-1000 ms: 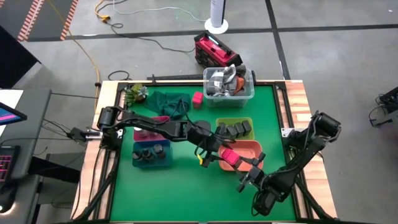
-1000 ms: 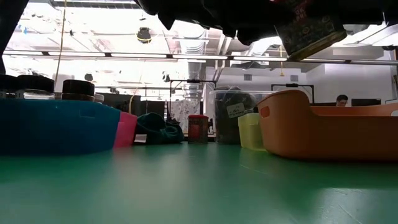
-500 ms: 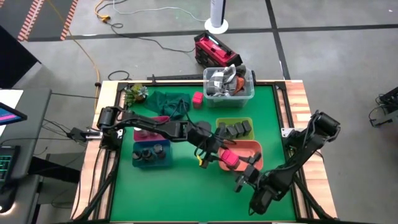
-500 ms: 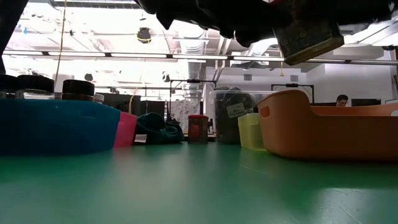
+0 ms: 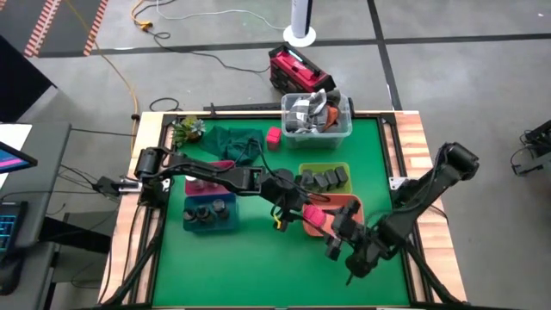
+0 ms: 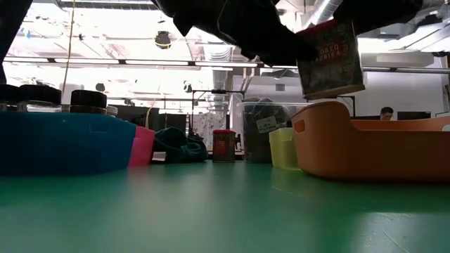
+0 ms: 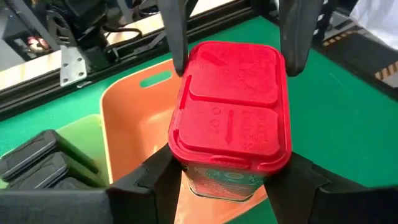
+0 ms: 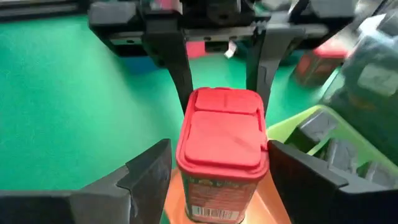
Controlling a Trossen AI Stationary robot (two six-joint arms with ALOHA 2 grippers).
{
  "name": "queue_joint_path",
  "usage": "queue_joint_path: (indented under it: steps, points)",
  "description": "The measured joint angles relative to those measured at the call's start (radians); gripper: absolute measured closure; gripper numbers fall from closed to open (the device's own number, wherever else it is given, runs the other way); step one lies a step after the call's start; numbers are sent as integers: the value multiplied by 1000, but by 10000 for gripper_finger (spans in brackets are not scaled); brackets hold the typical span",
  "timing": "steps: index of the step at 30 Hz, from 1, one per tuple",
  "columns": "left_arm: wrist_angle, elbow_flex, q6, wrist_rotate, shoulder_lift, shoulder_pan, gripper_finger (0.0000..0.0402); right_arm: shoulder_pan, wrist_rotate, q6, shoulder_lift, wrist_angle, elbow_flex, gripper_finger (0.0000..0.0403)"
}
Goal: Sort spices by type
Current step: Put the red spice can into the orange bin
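Holding a red-lidded spice tin point(image 7: 230, 106) in the left tool point(image 7: 227, 180), fingers clamped on its sides, upright in the air above the orange tray point(image 6: 365, 151). Catching part of the label in the low view: "…KED" over "…APRIKA", pale letters on a dark panel. Flanking the same tin from the opposite side with the right tool point(image 8: 217, 180), fingers spread apart, one just beside each flank. Just beyond the orange tray, a yellow-green tray point(image 5: 323, 166) with dark grey blocks point(image 5: 323, 180). Over on the left of the green tabletop point(image 5: 258, 258), a blue tray point(image 5: 209, 226) with round dark jars point(image 5: 207, 209). Further back, near the clear tub point(image 5: 316, 129), another red tin point(image 5: 274, 136) standing alone
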Motion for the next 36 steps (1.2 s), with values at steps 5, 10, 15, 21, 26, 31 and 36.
queue_joint_path:
  steps: [5,10,15,21,26,31,36]
  points:
    - [-6,0,21,-15,0,-1,216,-96,-201,-76,-34,-16,44,115]
    - [-10,0,21,-27,0,0,215,-182,-376,-128,-28,-85,109,115]
    - [-25,0,7,-33,0,0,215,-238,-482,-157,-4,-156,176,116]
    - [-121,45,-17,-84,0,-1,215,-277,-557,-157,-4,-198,191,116]
    - [-184,96,-33,-125,0,-1,215,-288,-566,-154,-4,-258,191,116]
    - [-174,108,-59,-153,0,13,215,-293,-565,-183,-5,-303,191,116]
    - [-171,108,-94,-108,0,35,215,-309,-562,-270,-5,-307,191,117]
